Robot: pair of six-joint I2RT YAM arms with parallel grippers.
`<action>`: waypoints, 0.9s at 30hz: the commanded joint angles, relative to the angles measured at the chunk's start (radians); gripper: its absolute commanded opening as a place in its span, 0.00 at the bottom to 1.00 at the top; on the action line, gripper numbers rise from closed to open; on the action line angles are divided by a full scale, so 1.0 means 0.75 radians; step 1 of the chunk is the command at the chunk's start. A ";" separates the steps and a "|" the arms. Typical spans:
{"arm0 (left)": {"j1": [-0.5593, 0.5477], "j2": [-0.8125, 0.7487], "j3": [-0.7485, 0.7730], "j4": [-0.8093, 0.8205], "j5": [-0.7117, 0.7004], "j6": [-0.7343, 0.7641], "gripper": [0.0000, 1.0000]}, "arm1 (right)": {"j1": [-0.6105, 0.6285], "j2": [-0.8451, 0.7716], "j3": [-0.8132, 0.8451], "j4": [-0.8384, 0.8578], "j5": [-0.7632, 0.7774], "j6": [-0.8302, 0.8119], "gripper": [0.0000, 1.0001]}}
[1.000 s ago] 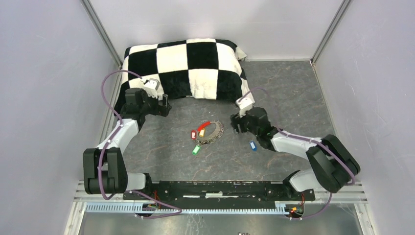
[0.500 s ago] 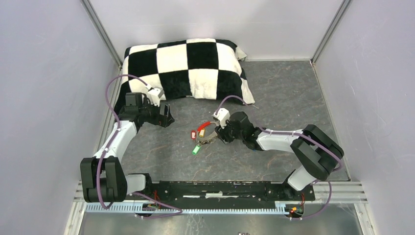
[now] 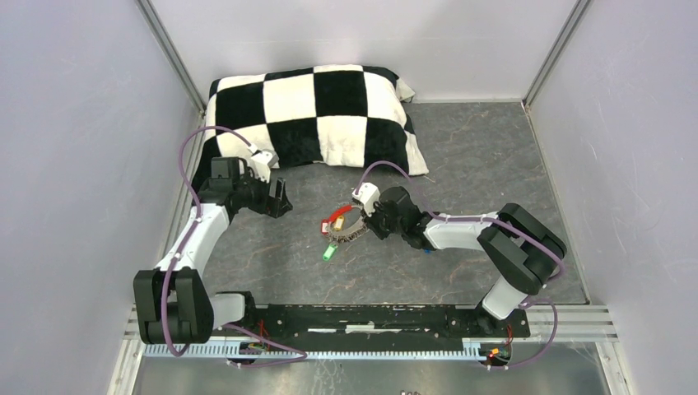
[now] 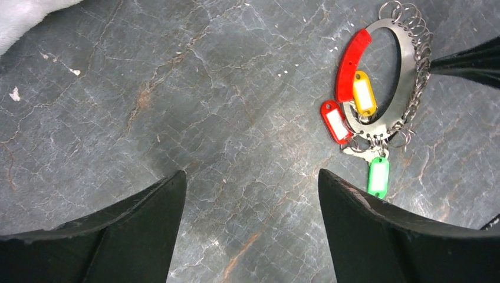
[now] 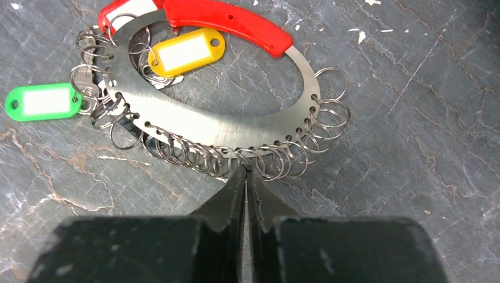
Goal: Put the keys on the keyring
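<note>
- The keyring point(image 5: 230, 137) lies flat on the grey marbled table point(image 4: 177, 88), about mid-table between the two arms. It is a silvery oval plate with holes punched along its rim, a small wire loop in each, and a red plastic grip point(image 5: 230, 23) over one arc.
- Three keys hang from those loops. The yellow key point(image 5: 186, 52) lies inside the oval, the red key point(image 4: 336, 122) just outside the rim, and the green key point(image 5: 44, 101) at the end nearest the arm bases.
- Each tag carries a plain white label insert; no writing can be read on any of them.
- A sliver of the blue key point(image 3: 427, 248) shows on the table at the edge of the right forearm, apart from the keyring.
- The right tool point(image 5: 246, 174) is pinched down to a thin slit. Its tips sit right at the wire loops on the rim, and whether a loop is caught between them cannot be told.
- The left tool point(image 4: 250, 177) is spread wide and holds nothing. It is over bare table to the left of the keyring, near a checkered pillow point(image 3: 313, 107).
</note>
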State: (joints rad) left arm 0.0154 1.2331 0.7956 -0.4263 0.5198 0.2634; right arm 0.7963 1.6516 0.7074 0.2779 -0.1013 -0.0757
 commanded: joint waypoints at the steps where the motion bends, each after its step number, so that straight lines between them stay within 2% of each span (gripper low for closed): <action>1: -0.005 -0.051 0.075 -0.065 0.072 0.110 0.85 | 0.002 -0.011 0.055 0.013 -0.021 -0.012 0.01; 12: -0.191 -0.115 0.183 -0.203 0.116 0.170 0.82 | 0.074 -0.246 0.031 -0.019 -0.045 -0.017 0.00; 16: -0.203 -0.142 0.225 -0.346 0.256 0.258 0.78 | 0.120 -0.330 0.030 -0.029 -0.059 -0.009 0.00; 20: -0.205 -0.214 0.250 -0.501 0.422 0.457 0.79 | 0.155 -0.384 0.027 -0.064 0.015 -0.014 0.00; 21: -0.208 -0.225 0.269 -0.525 0.440 0.487 0.80 | 0.155 -0.377 0.017 -0.069 0.040 -0.014 0.03; 23: -0.213 -0.225 0.301 -0.536 0.456 0.488 0.81 | 0.152 -0.347 -0.011 -0.056 0.108 -0.002 0.24; 25: -0.213 -0.202 0.319 -0.537 0.469 0.473 0.81 | 0.145 -0.287 -0.004 -0.075 0.127 -0.003 0.39; 27: -0.213 -0.186 0.311 -0.536 0.471 0.458 0.81 | 0.129 -0.218 0.012 -0.096 0.127 -0.009 0.43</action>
State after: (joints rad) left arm -0.1417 1.0817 0.9932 -0.7906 0.8021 0.5488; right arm 0.9096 1.4101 0.7116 0.2344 -0.0586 -0.0776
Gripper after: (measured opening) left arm 0.806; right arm 0.401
